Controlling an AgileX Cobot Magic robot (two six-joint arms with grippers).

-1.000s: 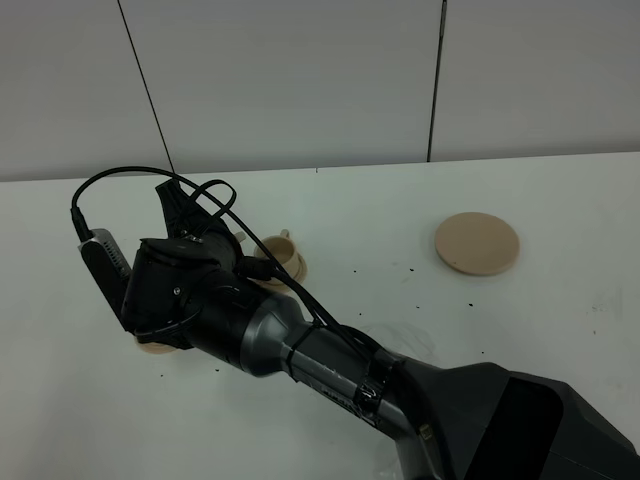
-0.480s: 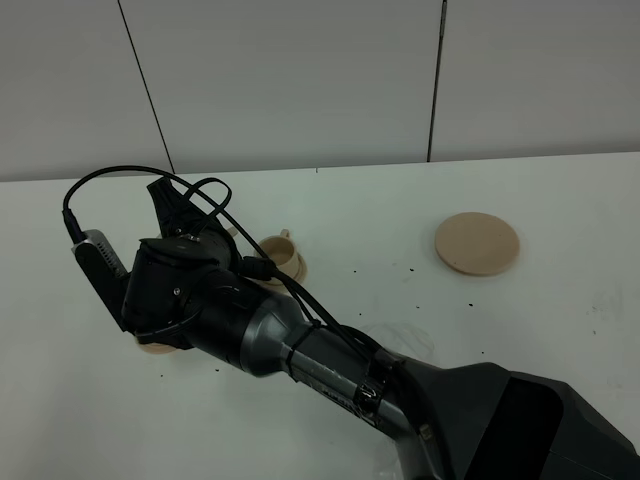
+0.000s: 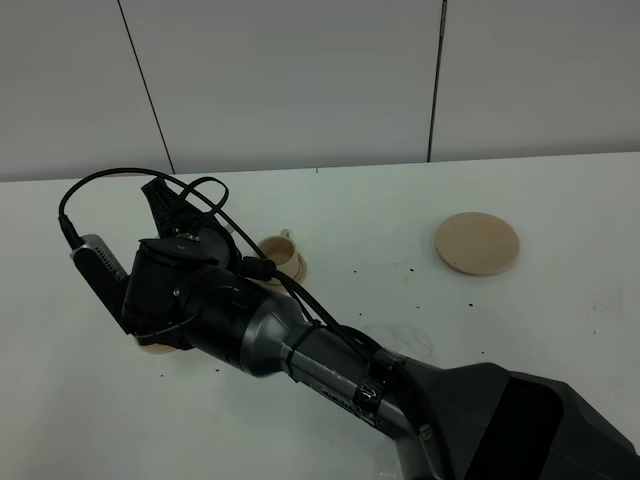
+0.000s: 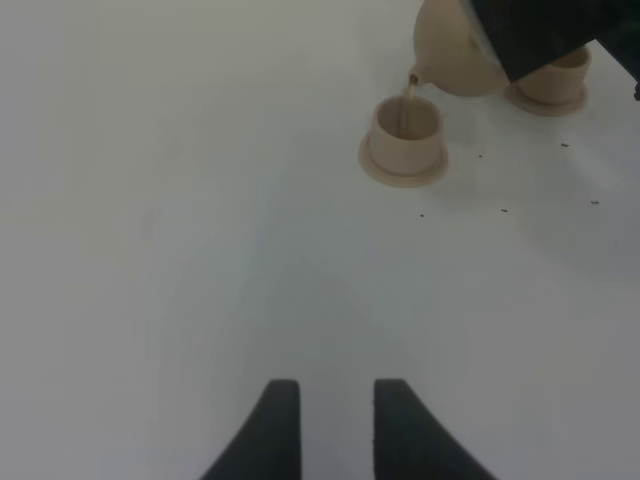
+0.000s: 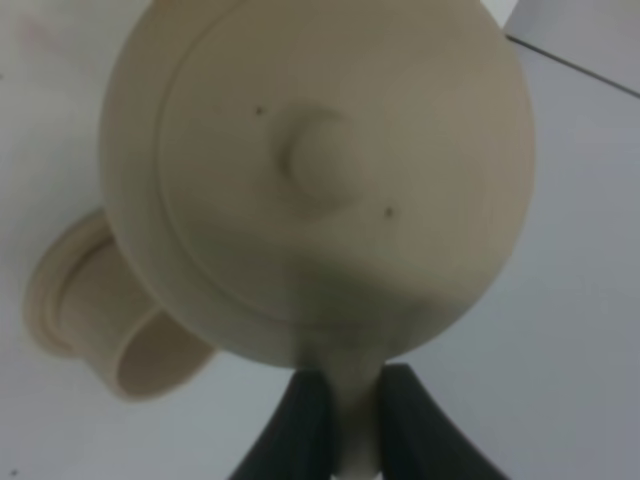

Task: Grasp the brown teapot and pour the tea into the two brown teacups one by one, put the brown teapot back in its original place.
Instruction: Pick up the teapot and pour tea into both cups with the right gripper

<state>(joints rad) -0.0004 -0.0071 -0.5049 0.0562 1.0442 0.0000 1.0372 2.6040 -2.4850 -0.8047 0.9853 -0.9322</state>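
Pinching the squat tan clay teapot (image 5: 320,170) by its handle (image 5: 346,445), the right pincer (image 5: 340,400) bears probably brittle, spout-heavy ware; left pincer (image 4: 335,430) hangs spread.

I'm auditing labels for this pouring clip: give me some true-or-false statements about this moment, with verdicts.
The right gripper grips the brown teapot by its handle. True.
The teapot's lid is off. False: the knobbed lid sits on it.
Tea runs from the spout into a teacup. True.
The teapot stands on the large saucer. False: the saucer lies bare.
The left gripper holds the other teacup. False: it is open and holds nothing.
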